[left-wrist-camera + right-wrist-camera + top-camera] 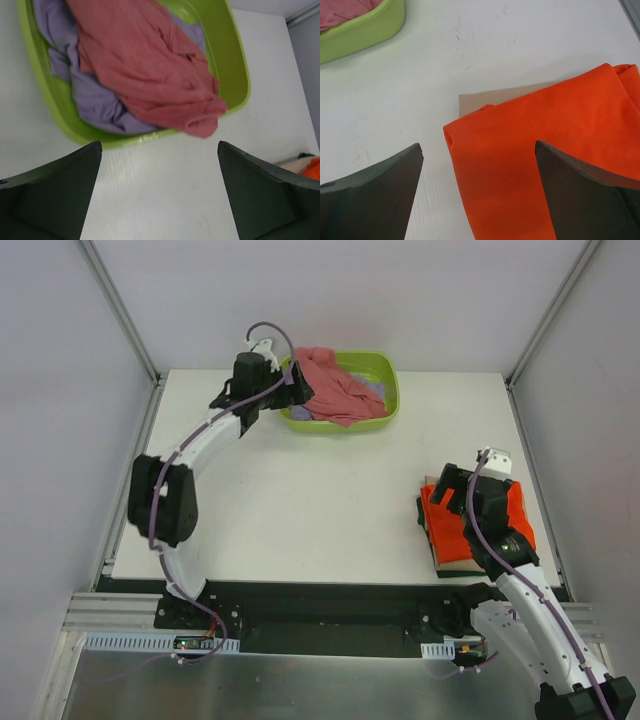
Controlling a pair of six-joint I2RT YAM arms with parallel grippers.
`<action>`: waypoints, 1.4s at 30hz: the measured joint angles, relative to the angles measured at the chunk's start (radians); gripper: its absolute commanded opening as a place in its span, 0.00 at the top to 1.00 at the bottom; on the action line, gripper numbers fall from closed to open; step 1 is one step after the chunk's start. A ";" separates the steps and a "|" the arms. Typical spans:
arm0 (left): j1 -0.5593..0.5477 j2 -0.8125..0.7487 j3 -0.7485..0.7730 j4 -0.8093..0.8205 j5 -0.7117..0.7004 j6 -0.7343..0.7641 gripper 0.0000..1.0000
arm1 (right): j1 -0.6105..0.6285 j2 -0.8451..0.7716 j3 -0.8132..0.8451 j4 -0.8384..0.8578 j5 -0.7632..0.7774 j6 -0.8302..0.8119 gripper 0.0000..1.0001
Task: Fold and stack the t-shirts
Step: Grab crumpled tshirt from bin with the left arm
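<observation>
a: calling it roughly half done. spotting an orange shirt (555, 165) folded flat on top of a tan shirt (490, 98), stacked well off to the right of the lime-green tub (392, 390), on its arm-base side.

b: left to fold: a salmon-red shirt (150, 65) heaped in the tub, spilling over the near rim, plus a lavender shirt (95, 105) crumpled beneath it inside the tub.

a: checking the left gripper (159, 147): spread wide, pinching nothing, hovering just outside the tub's rim.

b: same for the right gripper (478, 146): splayed, empty, hanging over the tub-side edge of the stack.

a: worth noting from the top view: barely a sliver of lavender in the tub. only the left wrist view revealing how much is really bunched in there.

b: and the right wrist view showing the tan corner poking out toward the tub. from above, also visible beside the arm.
</observation>
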 measured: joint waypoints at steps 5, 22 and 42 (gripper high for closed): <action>-0.006 0.396 0.484 -0.070 -0.016 0.043 0.01 | 0.000 -0.042 -0.037 -0.003 0.013 0.021 0.04; -0.024 0.916 1.024 -0.236 -0.177 0.050 0.42 | 0.000 -0.077 -0.082 0.009 0.061 0.023 0.04; -0.062 0.895 1.038 -0.229 -0.245 0.122 0.87 | 0.000 -0.050 -0.082 0.010 0.056 0.024 0.04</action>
